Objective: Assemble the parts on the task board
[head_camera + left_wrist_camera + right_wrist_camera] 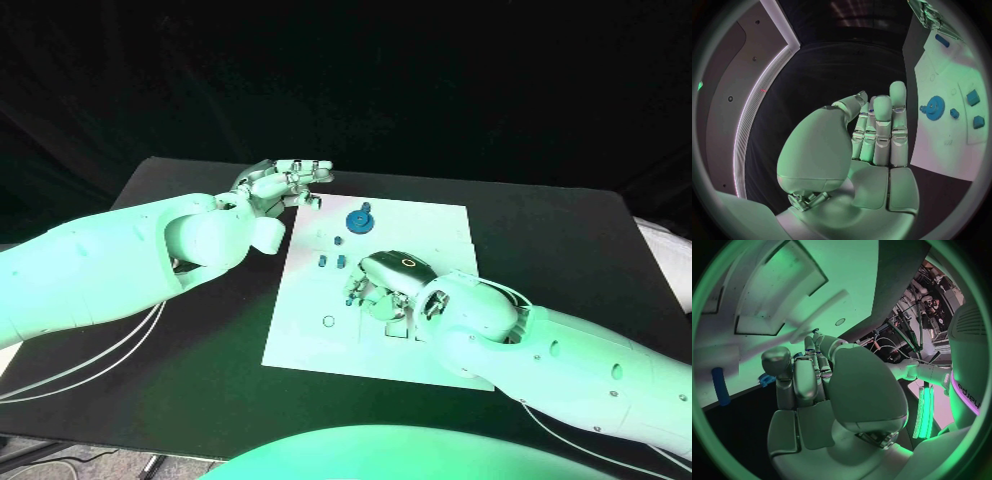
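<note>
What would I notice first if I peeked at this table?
The flat white task board in the middle of the black table catches the eye, with a round blue toothed gear near its far edge. The silver right hand reaches down onto the board's middle, while the silver left hand is raised past the board's far left corner, holding nothing.

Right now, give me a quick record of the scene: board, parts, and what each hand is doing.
board: white task board in the middle of the black table
parts: blue gear at the board's far end; small blue pieces nearer the middle
left hand: off the board's far left corner, holding nothing visible
right hand: over the board's middle, fingers down; grasp cannot be told
</note>
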Available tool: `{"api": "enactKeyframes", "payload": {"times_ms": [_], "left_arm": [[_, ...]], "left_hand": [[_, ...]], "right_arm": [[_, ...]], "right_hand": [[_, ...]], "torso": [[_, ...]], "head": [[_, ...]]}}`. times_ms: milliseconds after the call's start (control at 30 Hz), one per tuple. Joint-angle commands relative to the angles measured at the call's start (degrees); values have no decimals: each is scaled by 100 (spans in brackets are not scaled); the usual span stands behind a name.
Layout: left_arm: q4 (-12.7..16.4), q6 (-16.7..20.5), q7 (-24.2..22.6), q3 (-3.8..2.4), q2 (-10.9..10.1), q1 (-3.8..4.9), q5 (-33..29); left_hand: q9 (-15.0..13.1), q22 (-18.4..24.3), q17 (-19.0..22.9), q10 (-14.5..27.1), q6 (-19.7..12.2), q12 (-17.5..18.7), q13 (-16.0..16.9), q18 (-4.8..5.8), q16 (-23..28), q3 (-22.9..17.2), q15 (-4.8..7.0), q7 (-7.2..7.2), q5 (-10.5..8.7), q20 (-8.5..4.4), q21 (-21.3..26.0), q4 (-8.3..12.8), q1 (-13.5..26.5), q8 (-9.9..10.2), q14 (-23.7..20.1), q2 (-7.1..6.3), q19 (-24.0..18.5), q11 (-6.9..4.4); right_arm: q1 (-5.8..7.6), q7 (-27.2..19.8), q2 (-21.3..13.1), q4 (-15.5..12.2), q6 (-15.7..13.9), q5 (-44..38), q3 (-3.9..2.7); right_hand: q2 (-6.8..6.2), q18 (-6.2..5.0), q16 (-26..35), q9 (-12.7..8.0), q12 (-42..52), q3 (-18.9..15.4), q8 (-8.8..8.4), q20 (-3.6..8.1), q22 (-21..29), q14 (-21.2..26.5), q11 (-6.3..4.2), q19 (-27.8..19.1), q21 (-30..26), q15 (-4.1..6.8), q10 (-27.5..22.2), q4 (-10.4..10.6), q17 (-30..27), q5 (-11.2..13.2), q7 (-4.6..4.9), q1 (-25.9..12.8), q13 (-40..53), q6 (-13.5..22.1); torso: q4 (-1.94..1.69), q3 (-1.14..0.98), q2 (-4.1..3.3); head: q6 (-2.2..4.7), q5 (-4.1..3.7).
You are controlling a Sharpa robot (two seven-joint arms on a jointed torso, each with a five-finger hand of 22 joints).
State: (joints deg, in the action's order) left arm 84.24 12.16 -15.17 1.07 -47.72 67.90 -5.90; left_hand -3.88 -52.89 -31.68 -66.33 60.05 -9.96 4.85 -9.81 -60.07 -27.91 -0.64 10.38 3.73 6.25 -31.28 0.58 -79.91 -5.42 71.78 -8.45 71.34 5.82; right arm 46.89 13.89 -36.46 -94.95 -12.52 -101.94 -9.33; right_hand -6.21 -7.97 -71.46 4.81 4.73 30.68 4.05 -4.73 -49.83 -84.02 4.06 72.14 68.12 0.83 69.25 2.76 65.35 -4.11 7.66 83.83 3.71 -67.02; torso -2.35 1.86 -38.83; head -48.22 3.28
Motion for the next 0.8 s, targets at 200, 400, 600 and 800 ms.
{"api": "enactKeyframes", "payload": {"times_ms": [200, 400, 600, 800], "left_arm": [[8, -161, 15, -4, 11, 2, 50], [4, -169, 24, -4, 16, 2, 52], [-3, -136, 6, -4, 18, 2, 52], [-13, -130, 0, -4, 17, 2, 52]], "left_hand": [[7, 8, -9, 31, -53, -29, 4, -55, 19, -1, -7, -1, 7, -6, 28, 43, -49, 4, -42, 12, -49, 3], [7, 8, -9, 31, -53, -29, 4, -55, 19, -1, -7, -1, 7, -6, 28, 43, -49, 4, -42, 12, -49, 3], [8, 8, -1, 43, -63, -33, 2, -55, 19, 5, -10, 2, 7, -3, 29, 47, -44, 6, -46, 13, -49, 7], [8, 8, 0, 48, -67, -36, 2, -54, 17, 9, -12, 5, 7, -1, 30, 46, -37, 6, -47, 18, -49, 9]], "right_arm": [[-17, 95, 45, 15, 270, -181, 35], [-16, 151, 72, 45, 441, -188, 73], [-15, 244, 69, 77, 380, -194, 96], [-17, 247, 35, 45, -3, -168, 101]], "right_hand": [[6, 40, -23, 7, -35, 28, 26, -34, 16, -215, 24, 10, 10, -16, -10, -8, -17, -18, 33, -79, 1, 5], [-135, 23, 7, -61, -124, -83, -61, -87, 137, -192, 106, -67, -63, -89, -272, 42, -86, -105, 122, -358, -15, 289], [-295, -43, 99, -113, -105, -306, -57, -171, 488, -142, 207, -230, -287, -169, -892, 44, -234, -168, 165, -564, -16, 736], [-279, -103, 195, -109, -65, -447, -54, -195, 831, -111, 237, -355, -500, -189, -1092, 10, -386, -190, 196, -588, -5, 893]], "torso": [[0, 4, 2], [3, 7, 4], [0, 3, 5], [-3, 3, 7]], "head": [[-4, -4], [-2, -4], [-9, -3], [-15, -34]]}}
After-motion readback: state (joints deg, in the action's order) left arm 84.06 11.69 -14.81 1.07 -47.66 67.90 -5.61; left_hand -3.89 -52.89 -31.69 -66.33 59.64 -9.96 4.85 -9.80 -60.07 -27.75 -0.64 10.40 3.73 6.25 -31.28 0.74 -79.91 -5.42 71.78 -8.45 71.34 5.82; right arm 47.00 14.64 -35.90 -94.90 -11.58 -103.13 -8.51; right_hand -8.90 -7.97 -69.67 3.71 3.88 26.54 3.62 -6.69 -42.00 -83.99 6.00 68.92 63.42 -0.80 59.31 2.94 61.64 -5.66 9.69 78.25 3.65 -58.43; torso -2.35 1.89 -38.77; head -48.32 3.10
